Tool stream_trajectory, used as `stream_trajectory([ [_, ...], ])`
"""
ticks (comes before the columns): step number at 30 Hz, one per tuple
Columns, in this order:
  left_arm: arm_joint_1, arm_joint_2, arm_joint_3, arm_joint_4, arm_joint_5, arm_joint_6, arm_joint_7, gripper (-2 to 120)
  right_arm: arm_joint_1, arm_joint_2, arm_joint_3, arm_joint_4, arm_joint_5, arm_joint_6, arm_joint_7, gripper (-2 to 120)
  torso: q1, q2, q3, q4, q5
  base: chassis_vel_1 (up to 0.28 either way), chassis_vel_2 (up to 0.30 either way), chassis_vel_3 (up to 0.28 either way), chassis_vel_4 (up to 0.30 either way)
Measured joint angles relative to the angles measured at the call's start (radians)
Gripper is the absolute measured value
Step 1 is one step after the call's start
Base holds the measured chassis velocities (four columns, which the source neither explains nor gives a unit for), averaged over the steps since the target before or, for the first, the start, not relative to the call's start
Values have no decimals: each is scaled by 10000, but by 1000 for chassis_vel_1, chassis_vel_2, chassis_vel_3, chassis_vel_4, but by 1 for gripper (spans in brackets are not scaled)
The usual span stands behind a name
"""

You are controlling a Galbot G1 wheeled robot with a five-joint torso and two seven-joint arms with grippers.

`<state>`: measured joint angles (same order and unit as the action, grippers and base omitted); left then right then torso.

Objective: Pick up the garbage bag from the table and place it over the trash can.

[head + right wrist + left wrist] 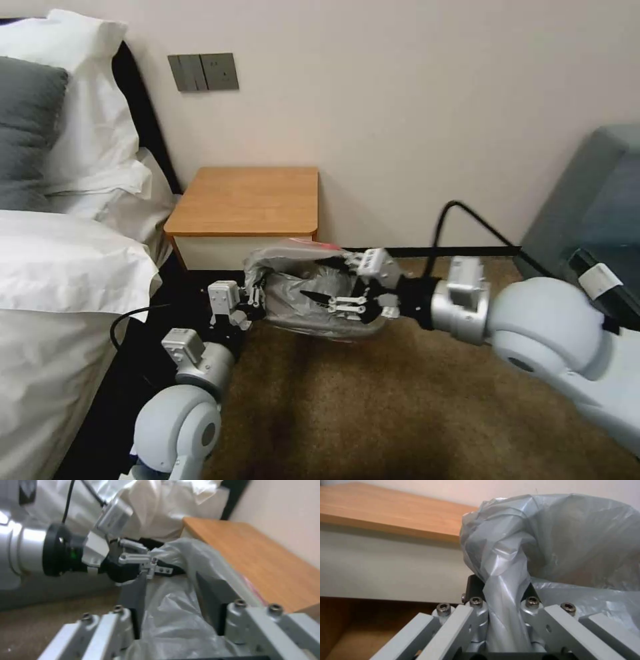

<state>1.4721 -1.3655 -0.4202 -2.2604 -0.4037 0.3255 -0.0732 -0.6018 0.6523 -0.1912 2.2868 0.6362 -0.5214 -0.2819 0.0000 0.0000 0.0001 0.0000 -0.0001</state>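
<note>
A bed with white bedding (60,267) and a grey pillow (27,127) is seen beside a grey wall switch plate (203,71), above brown carpet (373,407), with a grey armchair (593,200) opposite.

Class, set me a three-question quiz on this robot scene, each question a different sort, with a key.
1. True or false: the thin crinkly grey plastic garbage bag lies flat on the orange-brown wooden nightstand.
2. Which gripper pinches a bunched fold of the bag? A) left gripper B) neither
3. Fill in: the right gripper is closing on the bag's ___ side, as the head camera sees it.

Key: 1 false, it hangs in front of it, between both grippers; 2 A; 3 right.
</note>
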Motion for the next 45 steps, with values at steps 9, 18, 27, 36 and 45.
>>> stream_trajectory([
  [9,62,-48,-3,13,144,27,-25,7,1348,524,-1648,-819,-1085,-604,-298,3,0,0,0,0,-1,0,0,0,0],
  [18,90,-13,-125,-55,105,66,-36,7,2615,1165,-2755,-1505,-1343,-894,-258,0,0,0,0,1,-1,0,0,0,0],
  [27,87,-2,-401,-213,-584,218,-159,7,2602,1526,-2974,-2108,-959,-386,77,0,0,0,0,0,1,0,0,0,0],
  [36,54,19,-563,-308,-707,187,-115,7,2375,1529,-2867,-2410,-749,-514,78,0,0,0,0,1,1,0,0,0,0],
  [45,-3,12,-423,-279,-271,78,20,7,2242,1493,-2974,-2419,-867,-1414,635,0,-1,0,0,0,1,0,0,0,0],
])
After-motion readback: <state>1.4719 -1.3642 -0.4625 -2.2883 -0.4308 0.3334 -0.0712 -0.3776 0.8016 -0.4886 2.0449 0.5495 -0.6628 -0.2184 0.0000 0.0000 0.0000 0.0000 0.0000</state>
